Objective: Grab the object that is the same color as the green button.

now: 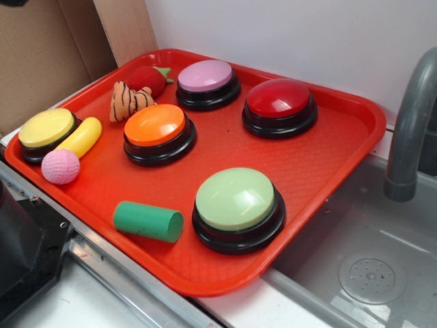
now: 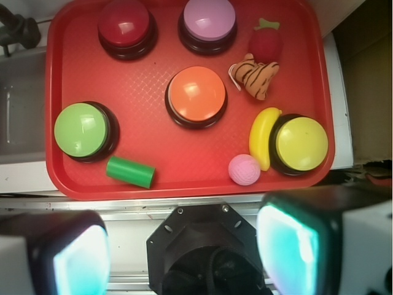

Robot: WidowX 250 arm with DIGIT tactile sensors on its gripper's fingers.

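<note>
A red tray (image 1: 328, 157) is seen filling most of both views. On it, the green button (image 1: 235, 199) is found at lower centre of the exterior view, and the green cylinder (image 1: 148, 221) lies on its side just to the button's left, near the tray's front rim. Nothing has been grasped yet: the gripper (image 2: 184, 246) is seen in the wrist view spread wide and empty, held high above and outside the tray's edge, so approach, descent and closing are all judged to remain. The orange button (image 1: 158, 130), yellow button (image 1: 46, 130), banana (image 1: 82, 137) and pink ball (image 1: 61, 167) are set well apart from the cylinder; only the green button crowds it.
</note>
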